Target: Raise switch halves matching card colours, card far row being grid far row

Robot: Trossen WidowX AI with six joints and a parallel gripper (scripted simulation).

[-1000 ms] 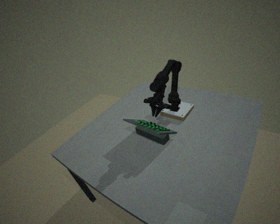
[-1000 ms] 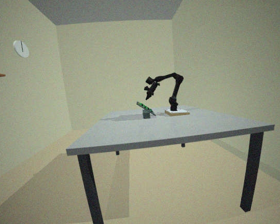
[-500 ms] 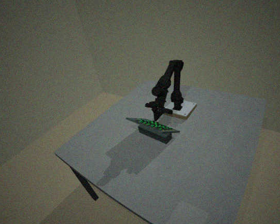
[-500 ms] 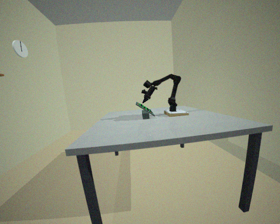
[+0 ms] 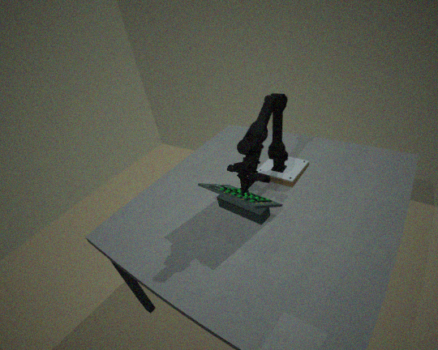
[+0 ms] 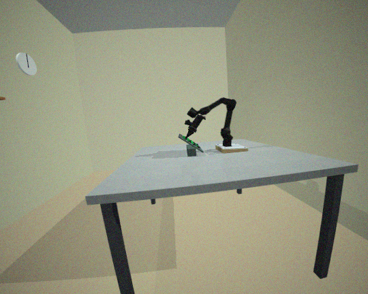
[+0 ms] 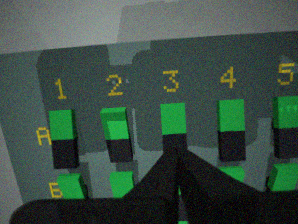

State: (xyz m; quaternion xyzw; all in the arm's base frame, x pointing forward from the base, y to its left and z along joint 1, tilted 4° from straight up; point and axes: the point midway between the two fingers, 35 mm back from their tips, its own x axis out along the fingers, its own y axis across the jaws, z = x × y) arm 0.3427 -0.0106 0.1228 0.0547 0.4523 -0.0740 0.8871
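Observation:
The tilted panel (image 5: 208, 186) (image 7: 20, 80) carries a grid of green and dark switches. My gripper (image 5: 245, 192) (image 6: 187, 137) (image 7: 175, 155) is shut and empty, its tips at the dark near half of switch A3 (image 7: 173, 119). Whether they touch it I cannot tell. Row A shows switch A1 (image 7: 62, 125), switch A2 (image 7: 117, 129), switch A4 (image 7: 231, 116) and switch A5 (image 7: 287, 112), green on the far halves. Row B is partly hidden by the fingers; switch B1 (image 7: 71, 186) and switch B2 (image 7: 121, 184) show green. The card is out of the wrist view and unreadable in the top and exterior views.
A dark block (image 5: 242, 209) (image 6: 191, 151) supports the panel above the grey table (image 5: 334, 227) (image 6: 226, 170). The arm's white-topped base (image 5: 298, 167) stands behind the panel in the top view. The panel and arm cast shadows on the table.

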